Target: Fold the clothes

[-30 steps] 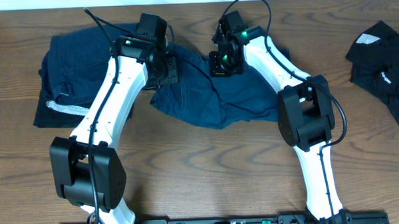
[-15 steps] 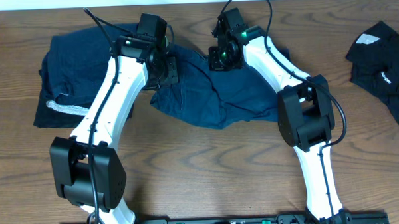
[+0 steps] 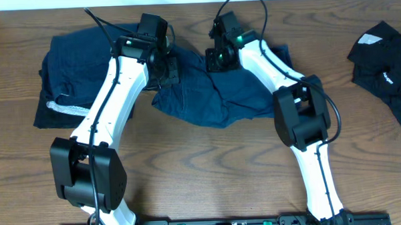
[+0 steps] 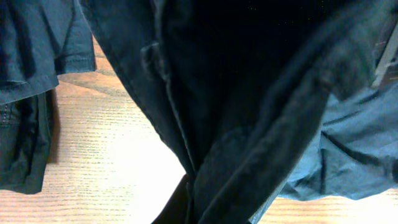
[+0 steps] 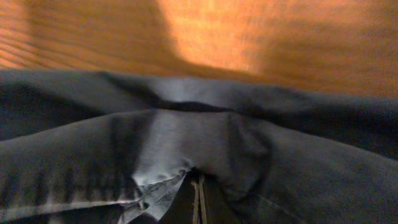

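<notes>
Shorts in left claw, right claw

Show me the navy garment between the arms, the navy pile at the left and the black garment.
navy garment between the arms point(image 3: 213, 102): overhead view, lower middle of the cloth.
navy pile point(image 3: 66, 64): overhead view, upper left part.
black garment point(image 3: 384, 56): overhead view, cloth above its white mark.

Overhead bright and sharp; wrist views dim, blurred, with table glare.

right hand shifted forward, pulling navy-blue garment with it, cloth's right edge drawn inward
</notes>
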